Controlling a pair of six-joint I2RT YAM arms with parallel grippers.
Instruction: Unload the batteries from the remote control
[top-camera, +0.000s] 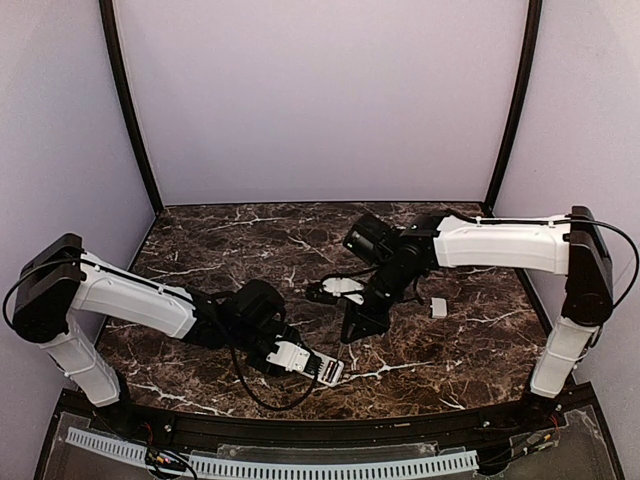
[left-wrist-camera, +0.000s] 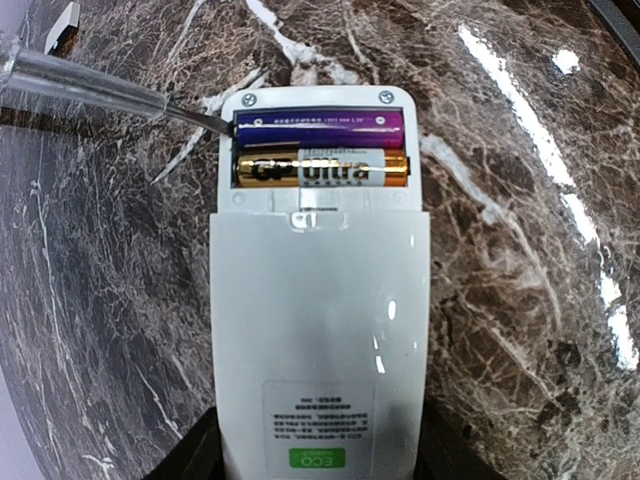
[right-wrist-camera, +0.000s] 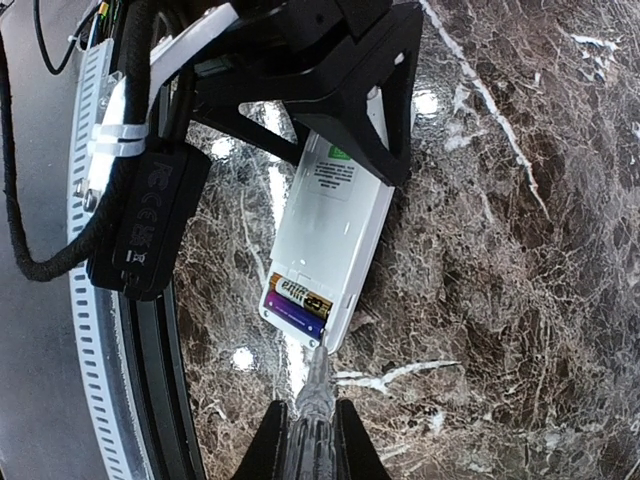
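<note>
**Two-arm hold on the remote control, battery bay exposed.** Your left fingers (left-wrist-camera: 190, 465) are pinching the remote control (left-wrist-camera: 318, 330) by its long edges. One finger is pressing on each side of the end that is carrying the printed label (left-wrist-camera: 318, 425). The remote control is lying back side up and projecting straight out ahead of those fingers, over the dark marble tabletop (left-wrist-camera: 520, 300). You cannot tell whether its far end is resting on the tabletop.

At the end farthest from the left fingers, the battery bay is standing open. Two batteries are sitting in it side by side, crosswise to the remote control. The gold battery (left-wrist-camera: 320, 168) is sitting nearer the left fingers, and the purple battery (left-wrist-camera: 320, 124) is sitting just beyond it, against the end wall.

Your right fingers (right-wrist-camera: 272, 450) are pressing together on a slim tool (right-wrist-camera: 315, 395) with a clear handle and a thin dark shaft. The tool is pointing straight out from between them, toward the left fingers. Its tip is touching the corner of the open bay at one end of the purple battery. The remote control is lying between the two sets of fingers.

A small white piece (top-camera: 438, 307) is lying on the tabletop, off to the right of the right fingers and well apart from the remote control.
</note>
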